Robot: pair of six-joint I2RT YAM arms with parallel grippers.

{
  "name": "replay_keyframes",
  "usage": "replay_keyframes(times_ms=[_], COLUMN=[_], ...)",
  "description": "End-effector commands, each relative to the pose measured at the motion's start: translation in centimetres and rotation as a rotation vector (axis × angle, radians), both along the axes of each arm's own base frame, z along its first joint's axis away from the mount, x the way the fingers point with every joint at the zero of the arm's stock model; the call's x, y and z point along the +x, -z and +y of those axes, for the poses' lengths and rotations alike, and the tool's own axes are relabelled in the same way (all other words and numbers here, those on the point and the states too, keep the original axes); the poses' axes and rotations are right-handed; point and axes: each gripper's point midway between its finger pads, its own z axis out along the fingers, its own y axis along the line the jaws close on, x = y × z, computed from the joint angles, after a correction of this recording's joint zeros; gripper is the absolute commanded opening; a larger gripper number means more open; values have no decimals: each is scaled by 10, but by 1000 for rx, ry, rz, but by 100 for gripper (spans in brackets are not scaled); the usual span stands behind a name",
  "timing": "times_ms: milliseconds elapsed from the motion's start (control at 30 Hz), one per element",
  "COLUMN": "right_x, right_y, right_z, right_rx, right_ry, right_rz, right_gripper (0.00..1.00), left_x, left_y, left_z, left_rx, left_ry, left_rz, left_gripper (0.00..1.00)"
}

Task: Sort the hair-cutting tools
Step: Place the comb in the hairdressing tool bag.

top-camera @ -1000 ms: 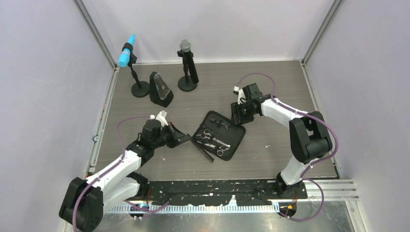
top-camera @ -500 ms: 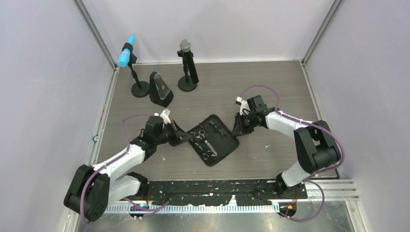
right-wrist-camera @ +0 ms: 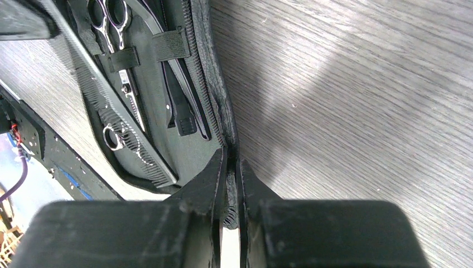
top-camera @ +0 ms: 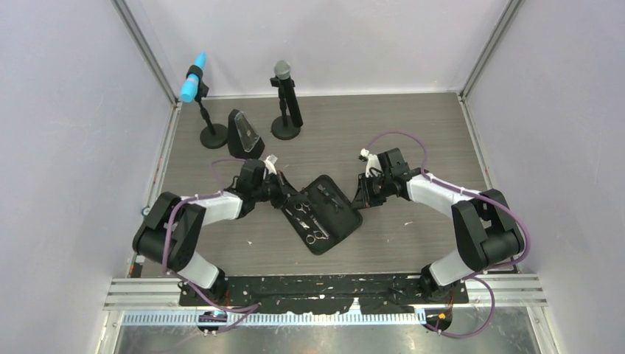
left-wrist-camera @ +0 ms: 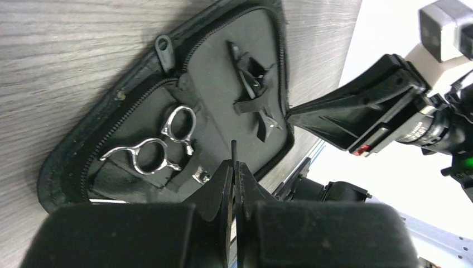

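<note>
I am looking down on a grey wood-grain tabletop (top-camera: 413, 133) that is sitting between 3 pale lilac walls: back wall (top-camera: 332, 44), left wall (top-camera: 66, 147), right wall (top-camera: 560, 133). 2 aluminium posts (top-camera: 145, 51) are rising at the far corners, and a silver rail (top-camera: 332, 319) is running along the near edge. On my right wrist feed, soft light is glancing off the grain.

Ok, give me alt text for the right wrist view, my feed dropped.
The right gripper is pinched shut on the zippered rim of the open black pouch. Inside it, to the left, lie silver scissors, and the left gripper holds a long black comb over them; wood-grain table fills the right side.
</note>
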Motion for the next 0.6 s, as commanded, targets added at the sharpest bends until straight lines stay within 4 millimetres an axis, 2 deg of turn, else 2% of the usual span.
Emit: replay_keyframes(times_ms=[0,167,267,433,567], right_x=[5,6,7,9,10], right_y=[-12,-15,-18,-29,-38], right_z=[8,8,6,7,9], right_rx=[34,32,23,22,16], right_ry=[-25,-26,-21,-26,-37], right_rz=[-56,-61,-70,-98,-114], right_gripper=[12,13,14,18,20], left_x=[5,5,2,-4,-16], left_y=[4,16,20,16,13], left_z=[-7,-7,-1,19,43], left_rx=[-51,-38,10,149,286], left_ry=[22,26,29,19,1], left_rz=[-15,5,10,-15,-15], left_gripper=[7,21,37,53,56])
